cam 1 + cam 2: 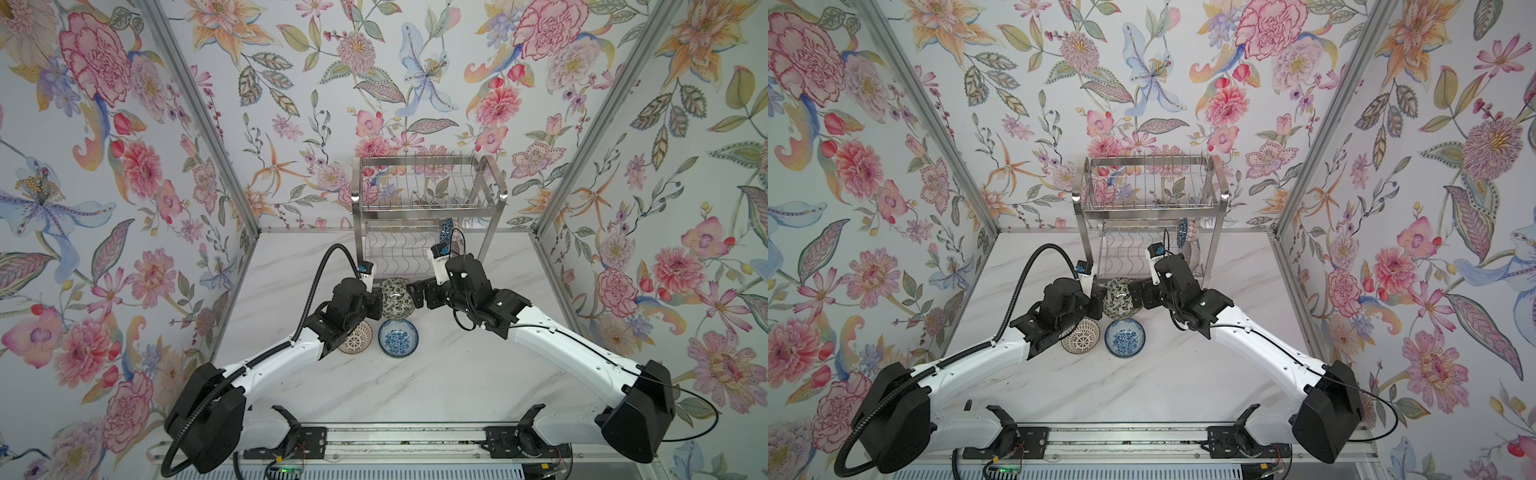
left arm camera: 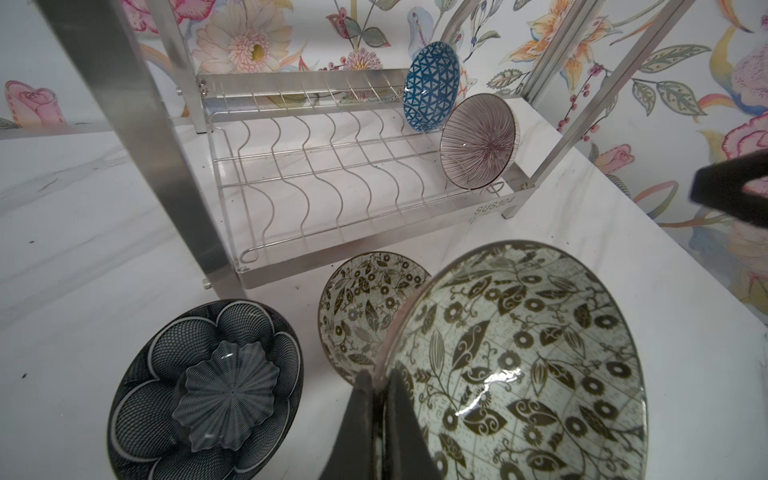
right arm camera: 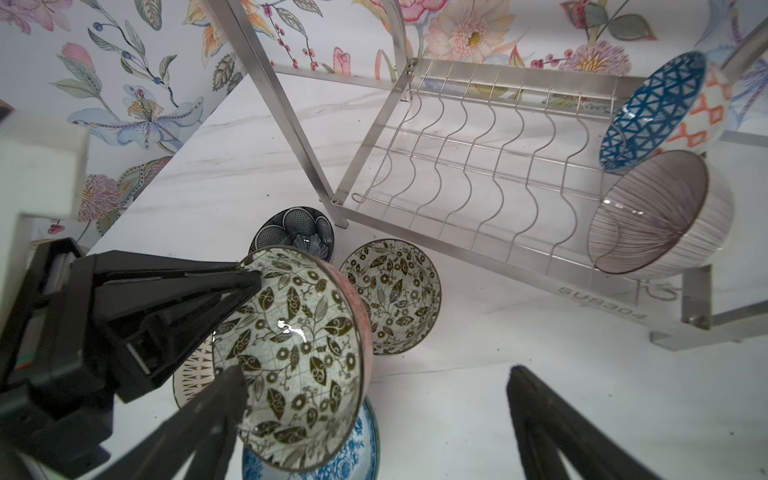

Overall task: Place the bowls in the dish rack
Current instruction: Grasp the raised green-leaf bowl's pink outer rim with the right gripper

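Likely handover: left gripper clamped on leaf-pattern bowl rim; right gripper wide open beside it. Next: right grips, left releases, into dish rack.

We see bright, soft, even light, with only faint shadows on the white table. Glare spots sit on the leaf-patterned bowl, and the wrist views bend straight lines near their edges.
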Controlling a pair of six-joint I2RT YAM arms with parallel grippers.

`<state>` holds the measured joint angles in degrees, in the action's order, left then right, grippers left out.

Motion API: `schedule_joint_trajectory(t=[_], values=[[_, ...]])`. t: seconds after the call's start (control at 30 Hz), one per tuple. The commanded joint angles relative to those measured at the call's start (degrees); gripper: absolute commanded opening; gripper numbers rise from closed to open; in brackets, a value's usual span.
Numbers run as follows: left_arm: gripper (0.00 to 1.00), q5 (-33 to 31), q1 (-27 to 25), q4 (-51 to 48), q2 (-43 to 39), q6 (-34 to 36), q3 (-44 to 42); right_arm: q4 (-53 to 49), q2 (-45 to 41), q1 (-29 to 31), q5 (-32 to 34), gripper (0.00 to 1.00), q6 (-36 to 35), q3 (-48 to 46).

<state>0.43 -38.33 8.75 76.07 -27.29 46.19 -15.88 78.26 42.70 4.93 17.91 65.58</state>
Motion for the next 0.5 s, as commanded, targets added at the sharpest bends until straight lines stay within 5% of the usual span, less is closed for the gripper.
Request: schedule_joint_trajectory(t=[0.0, 0.27, 0.47], values=[[0.00, 1.37, -0.96, 7.36, 1.03, -1.28, 3.58, 3.02, 2.08, 0.45, -0.12, 1.00, 4.08, -0.02], [0.00, 2.55, -1.75, 9.35, 2.54, -1.27, 4.34, 4.08, 7.27, 0.51, 0.03, 0.77, 8.09, -0.11], [0.00, 2.74, -1.83, 10.14, 2.57, -1.10, 4.17, 4.23, 9.41, 0.54, -0.75, 0.47, 8.46, 0.99]])
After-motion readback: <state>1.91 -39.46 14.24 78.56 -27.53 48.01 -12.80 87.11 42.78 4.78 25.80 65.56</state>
